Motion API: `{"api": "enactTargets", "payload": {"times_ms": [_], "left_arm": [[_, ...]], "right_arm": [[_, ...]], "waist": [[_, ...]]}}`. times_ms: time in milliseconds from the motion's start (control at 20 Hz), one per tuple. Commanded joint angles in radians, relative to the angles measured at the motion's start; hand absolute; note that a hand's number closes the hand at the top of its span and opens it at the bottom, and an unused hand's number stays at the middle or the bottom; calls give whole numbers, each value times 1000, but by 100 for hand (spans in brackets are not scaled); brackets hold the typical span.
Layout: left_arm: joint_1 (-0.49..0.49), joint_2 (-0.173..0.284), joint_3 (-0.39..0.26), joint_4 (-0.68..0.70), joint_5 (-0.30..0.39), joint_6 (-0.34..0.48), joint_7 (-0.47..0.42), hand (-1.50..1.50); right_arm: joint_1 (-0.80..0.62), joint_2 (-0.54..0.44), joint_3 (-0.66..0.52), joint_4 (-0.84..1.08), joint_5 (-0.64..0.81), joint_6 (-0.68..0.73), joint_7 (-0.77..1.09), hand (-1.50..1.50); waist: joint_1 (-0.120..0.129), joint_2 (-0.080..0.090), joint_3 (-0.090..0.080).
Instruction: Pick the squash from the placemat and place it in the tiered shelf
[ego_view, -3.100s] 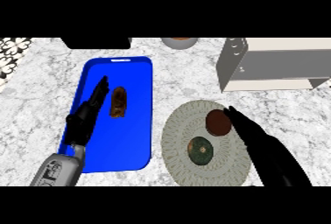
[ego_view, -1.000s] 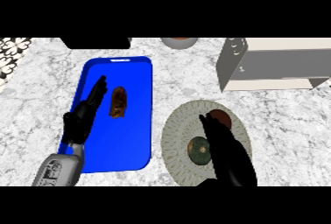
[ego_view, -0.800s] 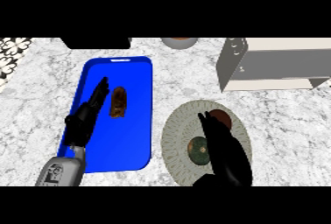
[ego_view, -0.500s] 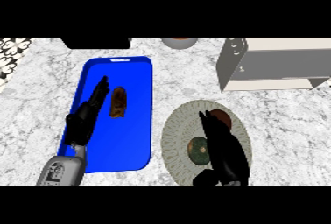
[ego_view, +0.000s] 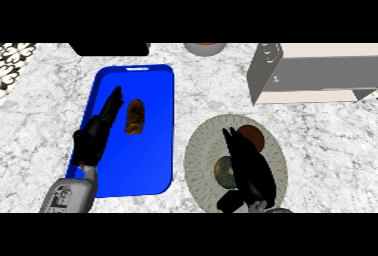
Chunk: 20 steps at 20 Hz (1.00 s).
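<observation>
On the marbled bench (ego_view: 192, 100), the right hand (ego_view: 251, 170) lay with fingers straight over the woven round placemat (ego_view: 203, 150), beside a dark-green squash (ego_view: 224, 169) and a brown item (ego_view: 251, 135). The left hand (ego_view: 96, 132), fingers straight, rested on the blue tray (ego_view: 148, 150).

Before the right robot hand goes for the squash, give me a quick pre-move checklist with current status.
1. Squash on round placemat: ok, partly hidden by the right robot hand.
2. Right robot hand open: ok, fingers straight, nothing held.
3. Second item, reddish-brown object, close by on the mat: not ok, could be bumped.
4. Left robot hand out of the way: ok, over the blue tray beside a brown item.
5. Tiered shelf opening free: cannot tell.
</observation>
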Motion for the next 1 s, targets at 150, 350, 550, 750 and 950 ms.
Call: {"api": "enactTargets", "payload": {"times_ms": [150,350,550,750,950], "left_arm": [[-11,-4,28,79,5,-14,-63,0],[-3,-30,-13,16,-23,7,4,0],[3,-21,5,38,-19,-1,-27,0],[55,16,33,10,12,-52,-65,0],[-4,1,32,-11,12,-41,21,0]], "right_arm": [[48,-27,-43,77,-6,-50,-128,-150],[38,-33,15,67,33,45,-77,150],[53,-20,73,45,118,-2,-91,150],[90,-42,54,22,131,-36,-141,150],[34,-5,-1,125,116,-68,-166,150]], "waist": [[-2,0,0],[-1,0,0],[-2,0,0],[-1,-1,0],[-1,0,0]]}}
